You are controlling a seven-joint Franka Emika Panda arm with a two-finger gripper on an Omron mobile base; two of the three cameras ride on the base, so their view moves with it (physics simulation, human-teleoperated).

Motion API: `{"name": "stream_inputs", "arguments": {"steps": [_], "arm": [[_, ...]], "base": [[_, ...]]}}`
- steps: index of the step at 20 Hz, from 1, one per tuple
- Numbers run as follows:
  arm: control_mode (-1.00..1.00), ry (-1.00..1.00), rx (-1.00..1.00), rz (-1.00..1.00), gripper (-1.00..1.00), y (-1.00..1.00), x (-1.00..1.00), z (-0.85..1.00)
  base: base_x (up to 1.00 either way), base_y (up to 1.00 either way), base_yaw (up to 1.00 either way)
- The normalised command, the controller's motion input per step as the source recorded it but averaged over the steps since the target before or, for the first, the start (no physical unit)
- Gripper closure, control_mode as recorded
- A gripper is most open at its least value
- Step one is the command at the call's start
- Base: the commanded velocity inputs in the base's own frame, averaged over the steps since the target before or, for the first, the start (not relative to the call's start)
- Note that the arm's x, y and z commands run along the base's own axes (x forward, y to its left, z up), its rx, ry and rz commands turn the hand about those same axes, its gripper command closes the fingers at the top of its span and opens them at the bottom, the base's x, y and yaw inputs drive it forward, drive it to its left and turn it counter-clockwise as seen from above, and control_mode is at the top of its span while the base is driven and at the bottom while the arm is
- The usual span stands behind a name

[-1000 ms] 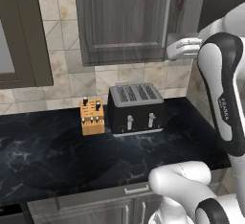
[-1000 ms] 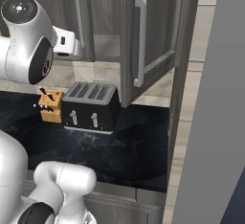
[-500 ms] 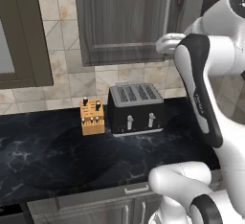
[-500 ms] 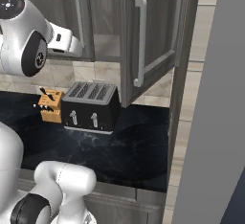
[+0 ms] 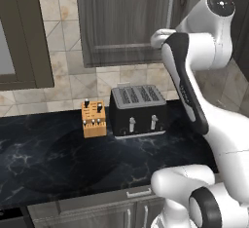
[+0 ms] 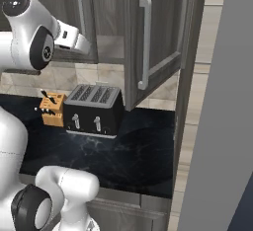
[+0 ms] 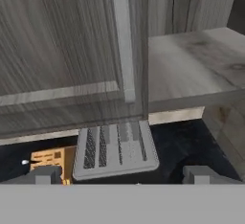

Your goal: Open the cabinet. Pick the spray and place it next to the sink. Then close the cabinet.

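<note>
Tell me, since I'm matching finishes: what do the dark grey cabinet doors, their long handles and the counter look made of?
Dark grey panelled cabinet doors: apparently wood or veneer, matt, visible grain. Long vertical bar handles: probably brushed metal, pale silver. Black counter: polished marble-like stone, white veining, faint sheen.

One toaster (image 5: 139,111), one knife block (image 5: 93,119), two cabinet doors (image 6: 153,37).

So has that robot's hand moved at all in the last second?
Yes. In the left base view the white hand has slid leftward, now covering the cabinet's left door handle, above the toaster, which stayed put.
</note>
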Motion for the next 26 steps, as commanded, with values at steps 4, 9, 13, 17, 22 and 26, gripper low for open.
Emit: {"name": "stream_inputs", "arguments": {"steps": [4,9,13,17,22,26], "arm": [[-1.00,0.02,0.00,0.02,-1.00,-0.15,0.79,0.00],[-1.00,0.03,0.00,0.00,-1.00,-0.01,0.63,0.00],[-1.00,0.02,0.00,0.00,-1.00,0.00,0.60,0.00],[-1.00,0.02,0.00,0.00,-1.00,0.00,0.41,0.00],[-1.00,0.00,0.00,0.00,-1.00,0.00,0.26,0.00],[-1.00,0.00,0.00,0.00,-1.00,0.00,0.15,-0.01]], "base": [[0.00,0.00,0.00],[0.00,0.00,0.00],[0.00,0.00,0.00],[0.00,0.00,0.00],[0.00,0.00,0.00],[0.00,0.00,0.00]]}}
